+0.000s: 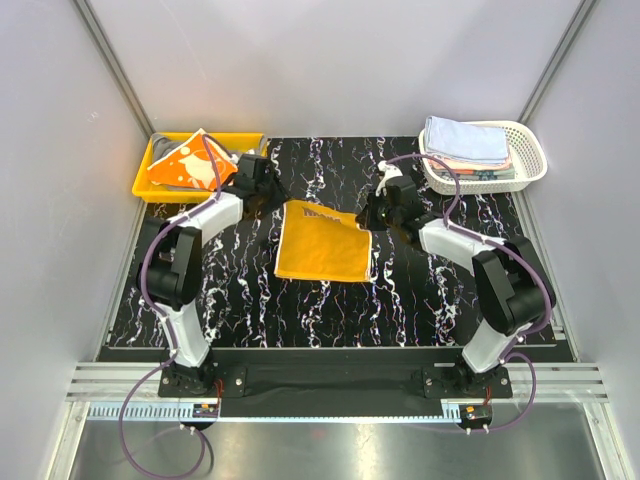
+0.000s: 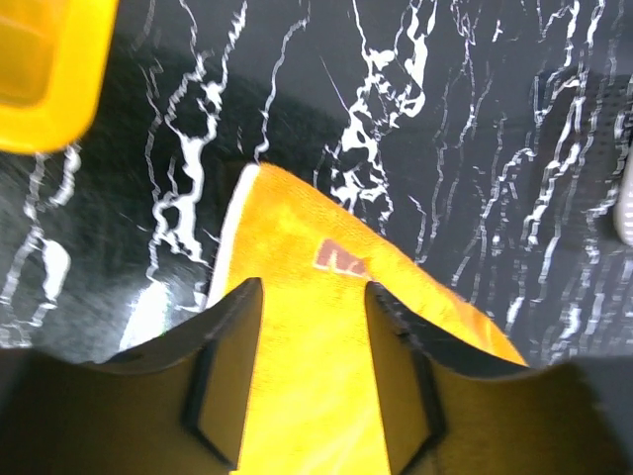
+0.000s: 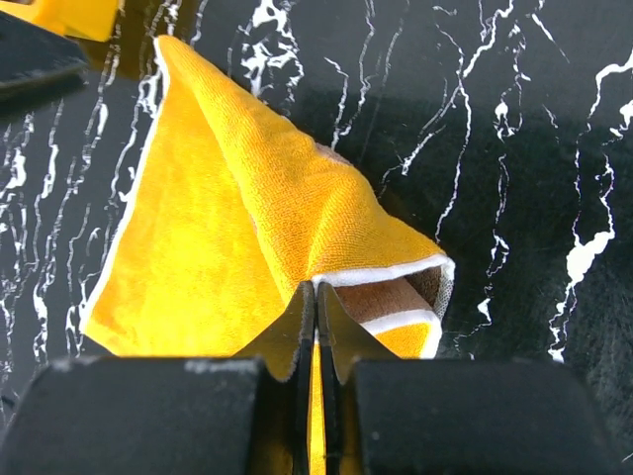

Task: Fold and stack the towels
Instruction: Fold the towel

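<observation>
Treat towel (image 1: pixel 322 243) as soft, light, limp; take by hemmed corners. Pinching one corner in right gripper (image 3: pixel 315 289); holding left gripper (image 2: pixel 314 292) wide near another.

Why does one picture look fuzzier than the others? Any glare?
Left wrist view: soft all over, the yellow tray corner smeared, the towel washed out bright. Right wrist view: crisp, the towel's weave shows. Top external view: evenly lit, a glare strip along the near metal rail.

Pale grey walls (image 1: pixel 330 60) (evenly lit) close in three sides. The tabletop (image 1: pixel 420 310) is black with white marble veining.
</observation>
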